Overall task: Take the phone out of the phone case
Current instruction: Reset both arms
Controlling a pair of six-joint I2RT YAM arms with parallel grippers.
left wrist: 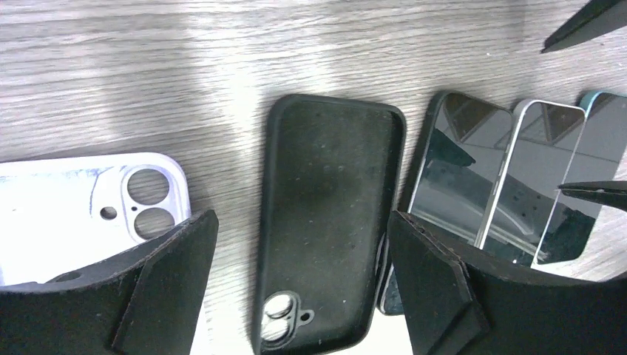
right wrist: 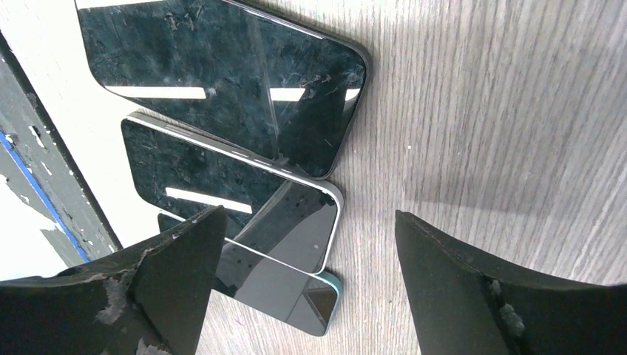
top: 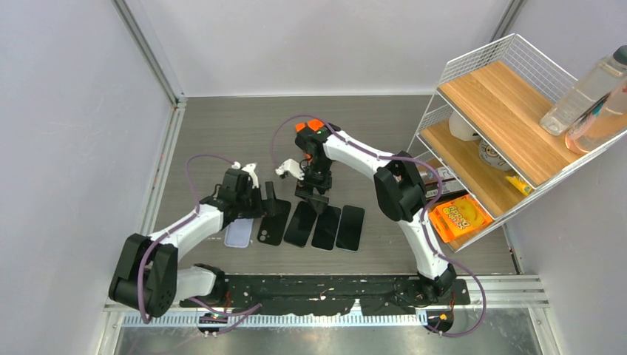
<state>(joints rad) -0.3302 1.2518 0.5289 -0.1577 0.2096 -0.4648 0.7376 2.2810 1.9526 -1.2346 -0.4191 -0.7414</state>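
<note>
A black phone case (left wrist: 325, 222) lies open side up and looks empty, its camera cutout toward me. My left gripper (left wrist: 303, 288) is open and empty, one finger on each side of this case, just above it; in the top view the left gripper (top: 271, 198) hovers over the case's (top: 272, 222) far end. Three phones lie screen up to its right: dark-edged (left wrist: 455, 163), silver-edged (left wrist: 525, 170) and teal-edged (left wrist: 584, 185). My right gripper (right wrist: 310, 288) is open and empty above the silver-edged phone's (right wrist: 296, 288) far end. It shows in the top view too (top: 314, 194).
A white empty case (left wrist: 89, 207) lies left of the black one. A wire shelf rack (top: 510, 96) with bottles, a mug and an orange box (top: 460, 216) stands at the right. The black base plate (top: 333, 288) runs along the near edge.
</note>
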